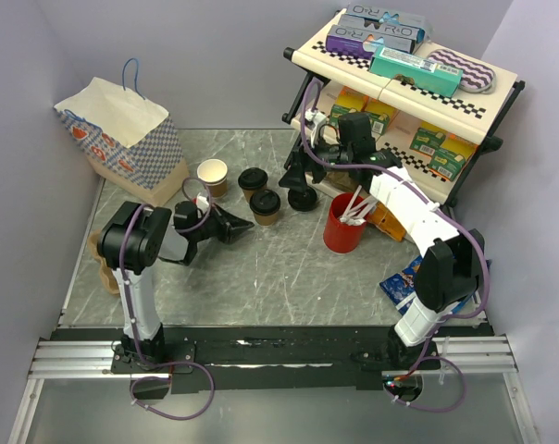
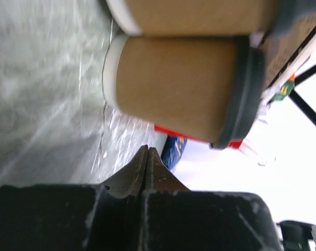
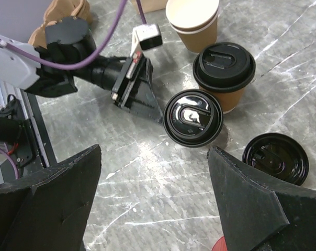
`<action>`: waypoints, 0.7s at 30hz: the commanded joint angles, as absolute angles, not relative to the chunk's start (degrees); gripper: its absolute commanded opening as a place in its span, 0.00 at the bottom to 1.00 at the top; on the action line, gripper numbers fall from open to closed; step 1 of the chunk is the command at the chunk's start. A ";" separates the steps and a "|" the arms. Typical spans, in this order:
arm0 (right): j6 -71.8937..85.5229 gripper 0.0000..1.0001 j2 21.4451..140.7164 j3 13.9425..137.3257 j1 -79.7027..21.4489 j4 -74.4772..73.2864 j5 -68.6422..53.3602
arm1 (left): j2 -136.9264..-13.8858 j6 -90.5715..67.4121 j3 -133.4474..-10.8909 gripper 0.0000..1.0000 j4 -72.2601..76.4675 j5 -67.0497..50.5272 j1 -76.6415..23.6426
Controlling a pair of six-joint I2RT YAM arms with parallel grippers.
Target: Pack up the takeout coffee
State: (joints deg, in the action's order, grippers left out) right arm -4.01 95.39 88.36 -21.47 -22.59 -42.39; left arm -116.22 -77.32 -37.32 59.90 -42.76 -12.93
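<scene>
Currently, your left gripper [image 1: 239, 225] has its two fingers pressed together on nothing. Its tip points at the nearer small brown paper cup with a round black plastic lid [image 1: 266, 205] and lies just beside that cup's base, though you cannot tell from these views whether it touches. The second lidded brown paper cup [image 1: 253, 179] stands touching or all but touching the first, on its far side. Both are upright on the grey marbled table [image 1: 289, 277], long axes vertical.

Your right gripper [image 3: 155, 150] hangs above with its jaws spread wide and nothing between them. In its wrist view the nearer cup's lid sits just ahead of the gap, slightly toward the right finger.

The left tip is closer but shut, so the right arm looks better placed to descend. The white-and-blue patterned paper bag [image 1: 122, 129] stands well apart, at the far left.
</scene>
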 commanded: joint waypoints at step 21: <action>-3.60 0.88 96.59 88.07 -21.10 -20.83 -42.01 | -122.25 -80.95 -45.00 0.01 51.42 -25.14 -21.00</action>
State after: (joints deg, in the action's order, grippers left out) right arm -3.70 96.16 87.59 -21.47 -22.65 -41.91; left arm -120.29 -79.35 -43.88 51.72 -27.51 -19.97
